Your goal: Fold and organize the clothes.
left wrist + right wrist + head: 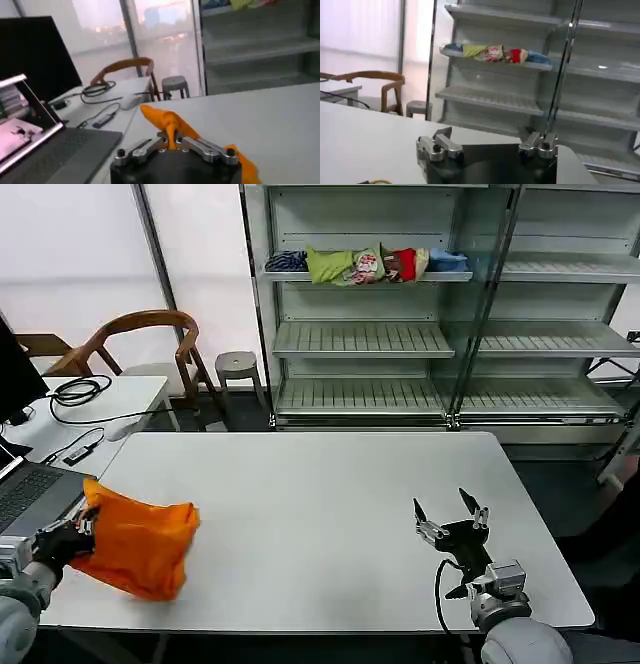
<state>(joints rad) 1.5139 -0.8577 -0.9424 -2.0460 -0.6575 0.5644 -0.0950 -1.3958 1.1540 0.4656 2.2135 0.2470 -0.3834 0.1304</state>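
The clothes are one bright orange T-shirt (140, 546), held up by my left gripper above the front left corner of the white table (320, 514). My left gripper (84, 527) is shut on a pinched fold of the orange T-shirt (172, 131) at the shirt's left edge, the fabric rising between the jaws in the left wrist view. My right gripper (451, 511) hovers over the table's front right part, open with its fingers spread wide and nothing between them; the right wrist view shows its fingers (439, 145) far apart.
A laptop (28, 494) lies on a side desk just left of the shirt, with cables (75, 392) and a wooden chair (140, 344) behind. Metal shelving (400, 334) stands beyond the table, with a multicoloured bundle of garments (365, 264) on an upper shelf.
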